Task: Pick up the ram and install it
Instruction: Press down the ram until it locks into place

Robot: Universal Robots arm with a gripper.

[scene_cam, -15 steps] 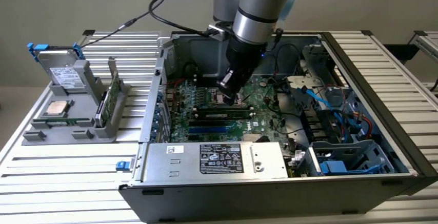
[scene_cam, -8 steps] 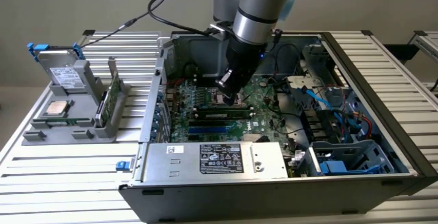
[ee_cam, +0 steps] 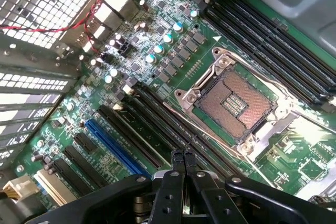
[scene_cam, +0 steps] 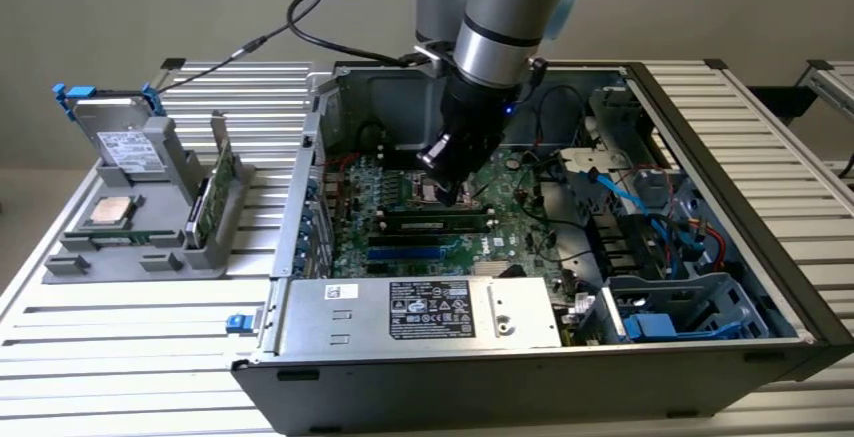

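The ram (scene_cam: 430, 222) lies seated in one of the black memory slots on the motherboard (scene_cam: 400, 197), a green stick with dark chips, just on the near side of the open processor socket (ee_cam: 236, 103). The gripper (ee_cam: 183, 157) hangs right above the board beside that stick, its two dark fingers pressed together with nothing between them.

Around it stands the open computer case (scene_cam: 747, 157), lying on its side, with blue and red cables bundled at the exterior view's right and the silver power supply (scene_cam: 427, 312) with its label along the near edge. Outside the case, at the exterior view's left, a grey parts holder (scene_cam: 134, 227) carries a second green stick (scene_cam: 214, 192) standing upright, a square silver processor chip (scene_cam: 107, 212) and a drive (scene_cam: 127, 142). Everything rests on a table of ribbed aluminium profiles (scene_cam: 120, 327); a plain grey wall closes the far side.
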